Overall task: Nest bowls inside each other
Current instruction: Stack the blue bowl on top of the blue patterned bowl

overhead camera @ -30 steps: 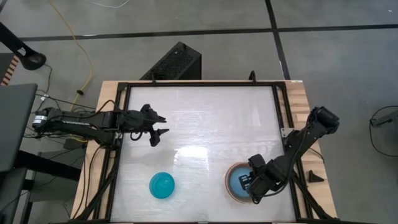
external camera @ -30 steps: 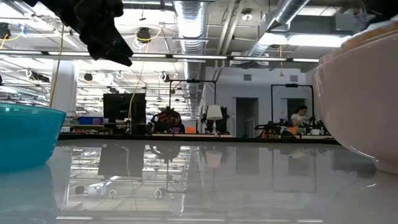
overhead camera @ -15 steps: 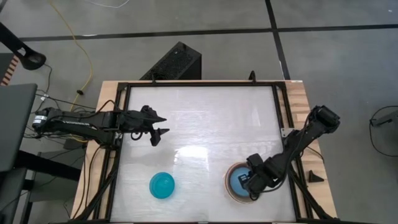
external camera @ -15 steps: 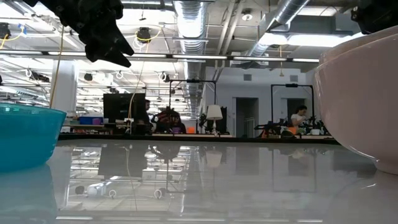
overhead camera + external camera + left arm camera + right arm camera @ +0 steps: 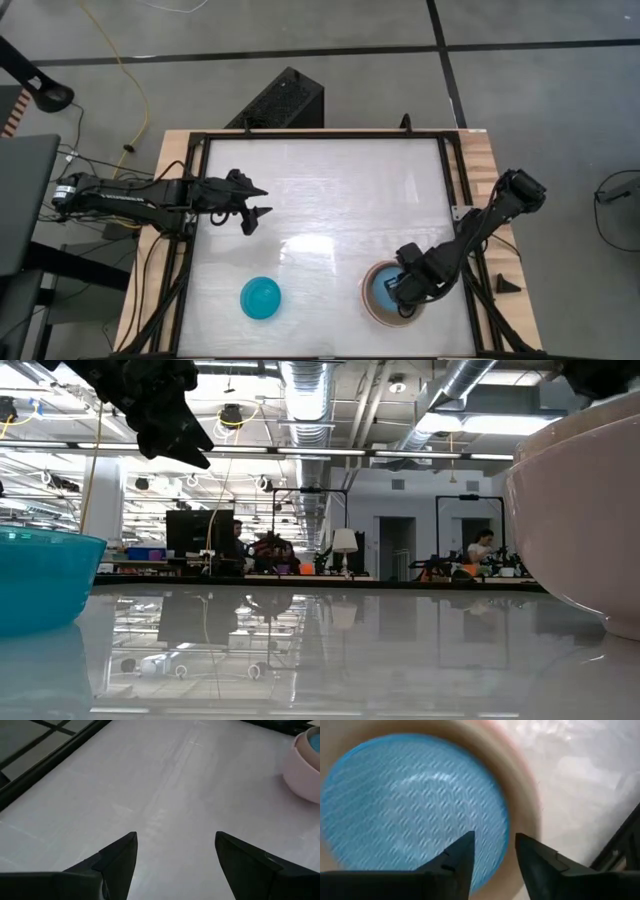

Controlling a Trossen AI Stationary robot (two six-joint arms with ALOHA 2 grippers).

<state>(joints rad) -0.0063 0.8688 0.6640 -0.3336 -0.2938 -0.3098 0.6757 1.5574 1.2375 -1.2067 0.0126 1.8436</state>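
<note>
You have open worktop (image 5: 340, 190) across the middle; only the turquoise bowl (image 5: 261, 298) and the bowl stack (image 5: 372, 305) block the near edge.

Bright turquoise bowl (image 5: 261, 298), light blue patterned bowl (image 5: 415, 810) within salmon-pink bowl (image 5: 372, 308), glossy white table (image 5: 330, 190), dark claws

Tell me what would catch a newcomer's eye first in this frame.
Probably the stack of nested bowls near the table's front right, with a light blue bowl innermost and the right gripper poised over it, fingers parted and gripping nothing. Next comes the bright turquoise bowl sitting alone at front left, not yet nested. The left gripper waits open above the table's left side, well away from both.
</note>
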